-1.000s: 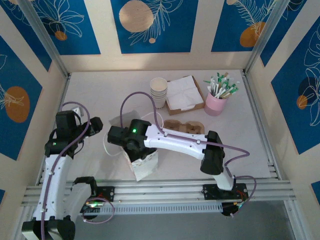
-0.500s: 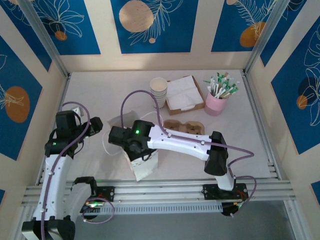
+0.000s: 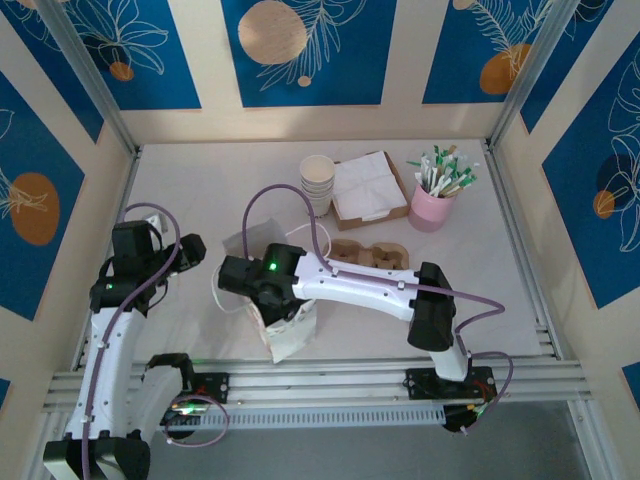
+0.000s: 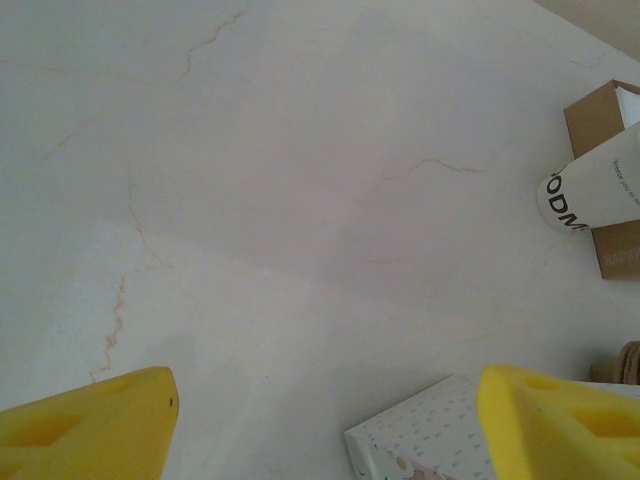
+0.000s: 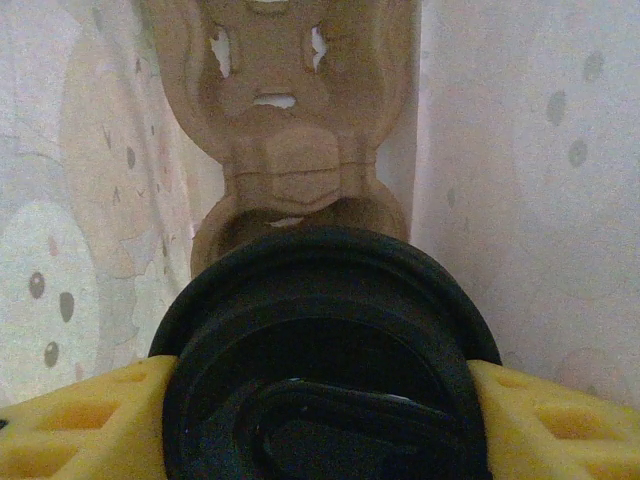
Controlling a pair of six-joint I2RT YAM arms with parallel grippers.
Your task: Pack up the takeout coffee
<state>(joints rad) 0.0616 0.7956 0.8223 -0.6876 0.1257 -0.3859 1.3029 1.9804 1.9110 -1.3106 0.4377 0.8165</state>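
Coffee cup (image 5: pixel 320 340) first: all I can see of it is a black plastic lid from above, clamped between the yellow fingers (image 5: pixel 85 425) of the right gripper (image 5: pixel 320 425). It's down inside the paper bag (image 3: pixel 292 336), which stands near the front of the table (image 3: pixel 200 180), a bit left of centre. Speckled bag walls rise on both sides, and a brown cardboard carrier (image 5: pixel 285 150) lies underneath, its near socket hidden by the lid. The right arm reaches across and covers the bag's mouth from overhead. The left gripper (image 4: pixel 322 425) hangs wide apart over bare table, holding nothing. Further back: a spare carrier (image 3: pixel 368 252), a stack of paper cups (image 3: pixel 317 182), a napkin box (image 3: pixel 368 190) and a pink pot (image 3: pixel 433 207) of sticks. White cracked tabletop, cream walls (image 3: pixel 300 50) with blue leafy panels.
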